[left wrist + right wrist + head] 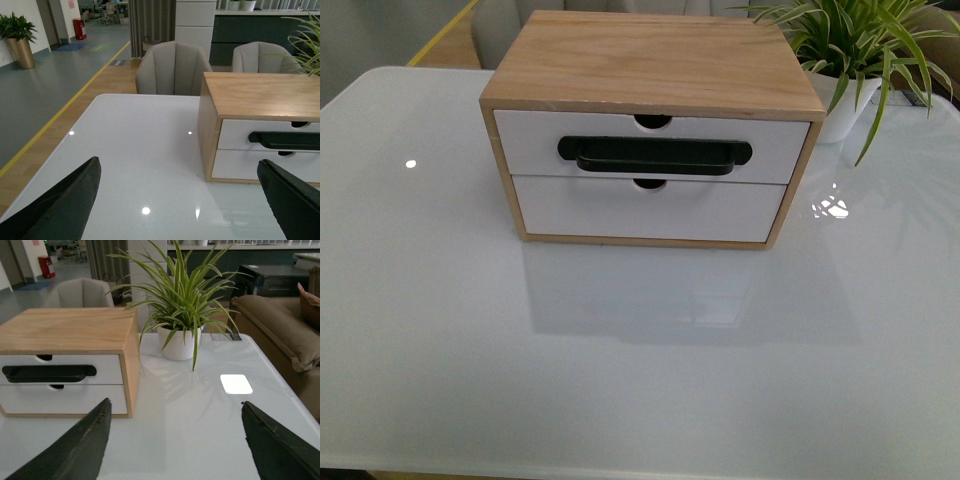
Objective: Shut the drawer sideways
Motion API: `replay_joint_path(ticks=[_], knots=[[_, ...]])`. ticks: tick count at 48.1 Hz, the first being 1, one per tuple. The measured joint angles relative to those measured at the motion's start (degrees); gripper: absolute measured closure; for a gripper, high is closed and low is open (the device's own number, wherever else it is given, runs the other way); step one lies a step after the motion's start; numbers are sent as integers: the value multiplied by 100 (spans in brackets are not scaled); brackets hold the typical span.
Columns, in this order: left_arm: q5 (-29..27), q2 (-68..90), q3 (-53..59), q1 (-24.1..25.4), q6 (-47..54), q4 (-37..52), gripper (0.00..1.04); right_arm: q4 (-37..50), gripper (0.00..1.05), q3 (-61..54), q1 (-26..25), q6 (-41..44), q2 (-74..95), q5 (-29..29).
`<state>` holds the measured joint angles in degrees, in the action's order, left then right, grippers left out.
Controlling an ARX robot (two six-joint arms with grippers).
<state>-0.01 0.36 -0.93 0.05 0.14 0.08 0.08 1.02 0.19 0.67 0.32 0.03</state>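
- Light-wood drawer (650, 146) w/ black handle (655, 155), upper centre of front frame, looks flush already.
- We see left gripper (180, 200) and right gripper (175, 440) jaws wide, holding nothing, prob. staged for push.

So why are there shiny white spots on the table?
That's glare from lights: in the front view, bright spots on the glossy table, which also mirrors the cabinet; left wrist view shows small glints; right wrist view shows a bright square patch beside the plant.

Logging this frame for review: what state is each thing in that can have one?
Top white-fronted drawer with black bar handle: looks shut, flush with the frame.
Lower handleless white drawer: shut.
Left gripper: jaws open, empty.
Right gripper: jaws open, empty.
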Motion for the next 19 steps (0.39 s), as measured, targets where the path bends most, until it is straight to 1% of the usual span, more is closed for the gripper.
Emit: replay_joint_path(ticks=[2, 3, 5, 9, 19], knots=[[0, 0, 0, 0, 0, 0, 9, 0, 19, 0, 0, 0, 0, 0], [0, 0, 0, 0, -2, 0, 9, 0, 14, 0, 0, -2, 0, 0], [0, 0, 0, 0, -2, 0, 9, 0, 7, 0, 0, -9, 0, 0], [0, 0, 0, 0, -2, 0, 9, 0, 9, 0, 0, -7, 0, 0], [0, 0, 0, 0, -2, 0, 9, 0, 9, 0, 0, -7, 0, 0]])
